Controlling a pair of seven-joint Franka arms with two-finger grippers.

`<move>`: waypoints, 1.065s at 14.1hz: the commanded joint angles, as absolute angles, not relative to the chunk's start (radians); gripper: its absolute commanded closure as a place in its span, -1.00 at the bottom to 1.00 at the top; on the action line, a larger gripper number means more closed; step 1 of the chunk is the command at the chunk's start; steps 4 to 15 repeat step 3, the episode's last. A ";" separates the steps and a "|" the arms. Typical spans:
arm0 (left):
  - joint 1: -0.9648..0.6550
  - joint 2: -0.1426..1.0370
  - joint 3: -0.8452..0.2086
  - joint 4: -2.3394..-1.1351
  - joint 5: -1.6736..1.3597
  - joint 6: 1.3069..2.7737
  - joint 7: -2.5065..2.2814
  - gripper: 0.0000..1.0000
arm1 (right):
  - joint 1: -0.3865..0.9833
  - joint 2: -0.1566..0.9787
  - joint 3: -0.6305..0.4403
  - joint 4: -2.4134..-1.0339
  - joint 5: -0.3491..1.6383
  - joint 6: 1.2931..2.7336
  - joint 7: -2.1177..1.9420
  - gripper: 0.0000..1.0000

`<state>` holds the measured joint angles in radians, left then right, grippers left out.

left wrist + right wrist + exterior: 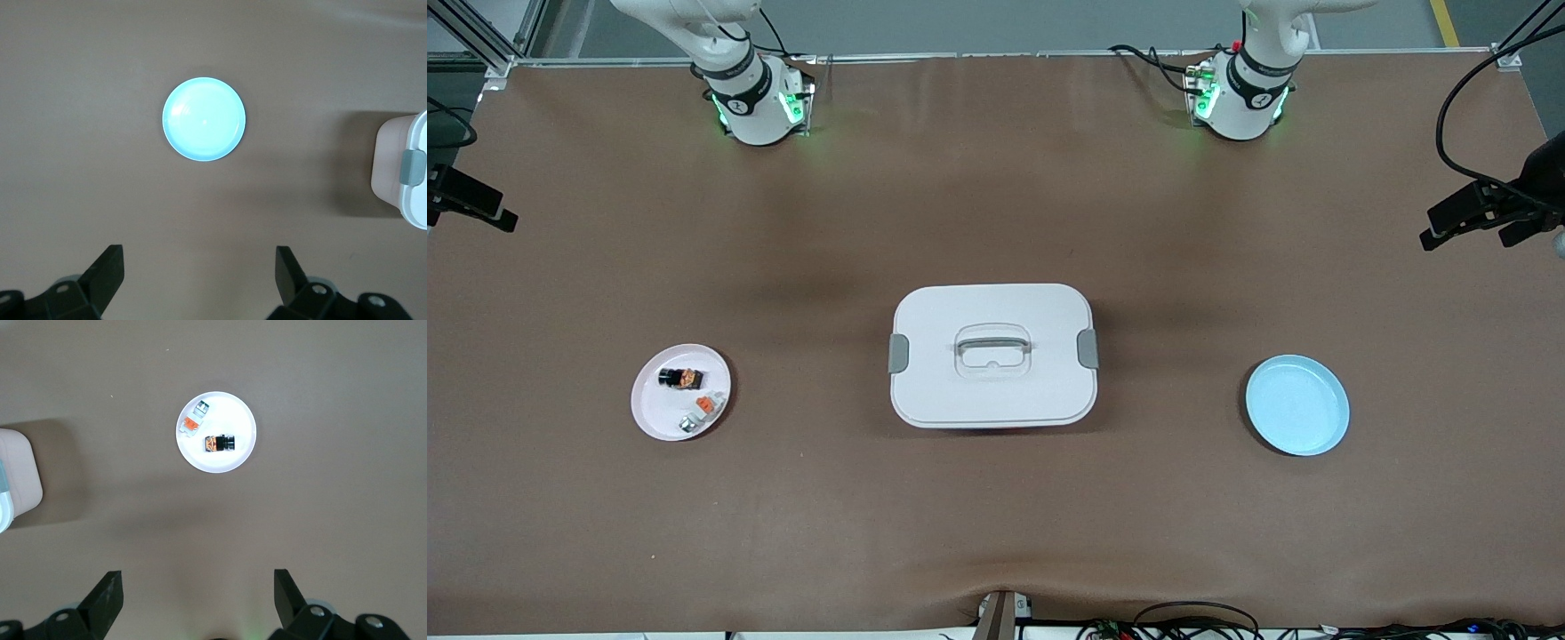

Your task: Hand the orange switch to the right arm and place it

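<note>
The orange switch point(679, 378), a tiny black block with an orange face, lies on a small white plate point(654, 413) toward the right arm's end of the table. The right wrist view shows the switch point(220, 443) on that plate point(227, 410), far below. My right gripper point(197, 577) hangs high over bare table, open, with nothing between its fingers. My left gripper point(199, 257) is also open and empty, high above the table, with a light blue plate point(204, 119) in its view. Both hands show in the front view.
A whitish-grey piece with an orange top point(704, 407) shares the white plate. A white lidded box with a grey handle point(993, 356) stands mid-table. The empty light blue plate point(1296, 404) sits toward the left arm's end. Brown cloth covers the table.
</note>
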<state>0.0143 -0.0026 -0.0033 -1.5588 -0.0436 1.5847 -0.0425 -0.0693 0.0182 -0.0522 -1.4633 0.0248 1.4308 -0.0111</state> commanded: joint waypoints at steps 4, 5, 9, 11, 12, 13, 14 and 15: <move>0.017 0.002 -0.005 -1.542 -0.031 1.563 -0.049 -1.00 | -0.061 -0.002 -0.055 -1.471 -0.005 1.433 -0.058 -1.00; 0.017 0.002 -0.005 -1.542 -0.031 1.563 -0.049 -1.00 | -0.061 -0.002 -0.055 -1.471 -0.005 1.433 -0.058 -1.00; 0.017 0.002 -0.005 -1.542 -0.031 1.563 -0.049 -1.00 | -0.061 -0.002 -0.055 -1.471 -0.005 1.433 -0.058 -1.00; 0.017 0.002 -0.005 -1.542 -0.031 1.563 -0.049 -1.00 | -0.061 -0.002 -0.055 -1.471 -0.005 1.433 -0.058 -1.00; 0.017 0.002 -0.005 -1.542 -0.031 1.563 -0.049 -1.00 | -0.061 -0.002 -0.055 -1.471 -0.005 1.433 -0.058 -1.00; 0.017 0.002 -0.005 -1.542 -0.031 1.563 -0.049 -1.00 | -0.061 -0.002 -0.055 -1.471 -0.005 1.433 -0.058 -1.00; 0.017 0.002 -0.005 -1.542 -0.031 1.563 -0.049 -1.00 | -0.061 -0.002 -0.055 -1.471 -0.005 1.433 -0.058 -1.00; 0.017 0.002 -0.005 -1.542 -0.031 1.563 -0.049 -1.00 | -0.061 -0.002 -0.055 -1.471 -0.005 1.433 -0.058 -1.00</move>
